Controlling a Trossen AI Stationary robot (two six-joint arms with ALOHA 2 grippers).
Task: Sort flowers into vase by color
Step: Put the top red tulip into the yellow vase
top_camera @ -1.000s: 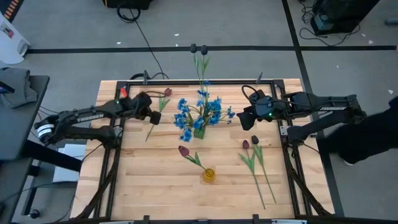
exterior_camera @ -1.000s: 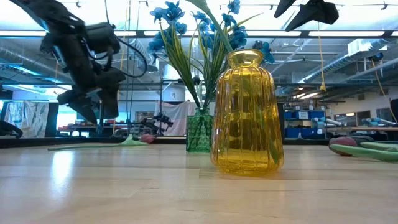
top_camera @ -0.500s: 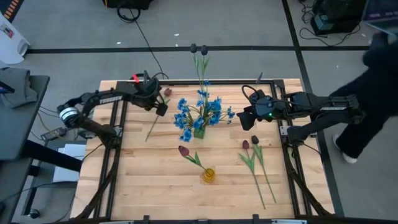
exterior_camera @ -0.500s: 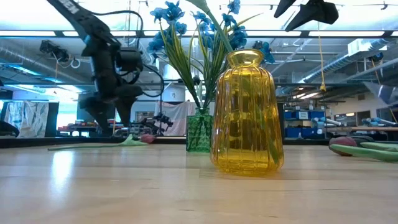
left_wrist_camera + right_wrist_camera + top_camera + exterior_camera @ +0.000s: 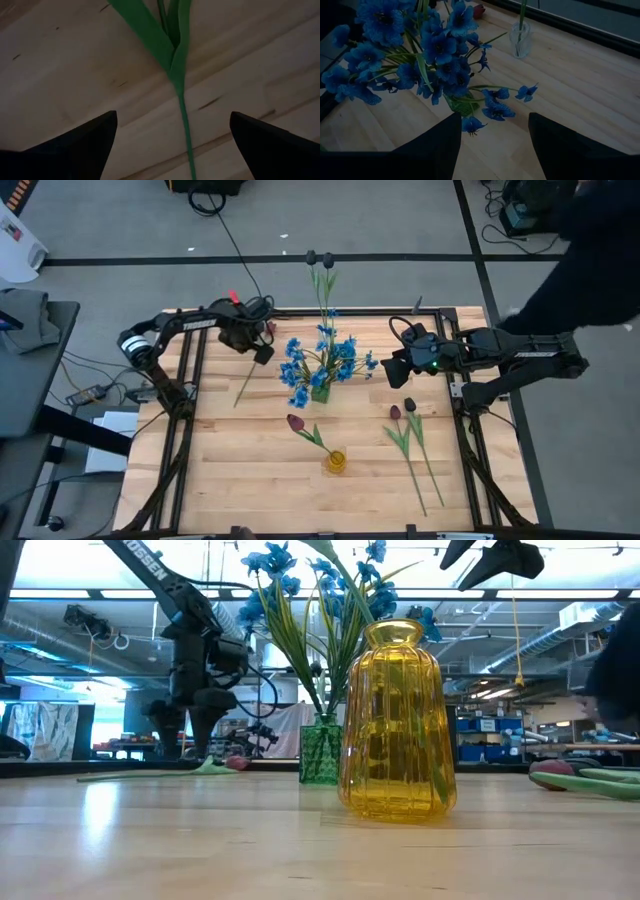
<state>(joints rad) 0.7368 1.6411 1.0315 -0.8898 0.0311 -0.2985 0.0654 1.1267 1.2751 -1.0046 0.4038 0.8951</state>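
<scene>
Green plastic is what the left claw looks down on: a thin stem with leaves forking off it, lying flat on the wooden desk. The claw hangs spread wide, holding nothing, near the desk's far left corner, with the stem running between its two fingers. This is the lone red tulip, its bud near the far edge and its stem slanting toward the near-left.

Such a flower is likely light, springy and a little slick; a pinch on the bare stem just below the leaves should hold better than one on the soft leaves or the bud. A long stem held at one end will probably droop and swing.

Blue sprays already fill the green vase at the desk's middle. One tulip leans out of the yellow vase toward the far left. Two more tulips lie near the right edge. The right claw hangs parted and empty just right of the blue sprays.
</scene>
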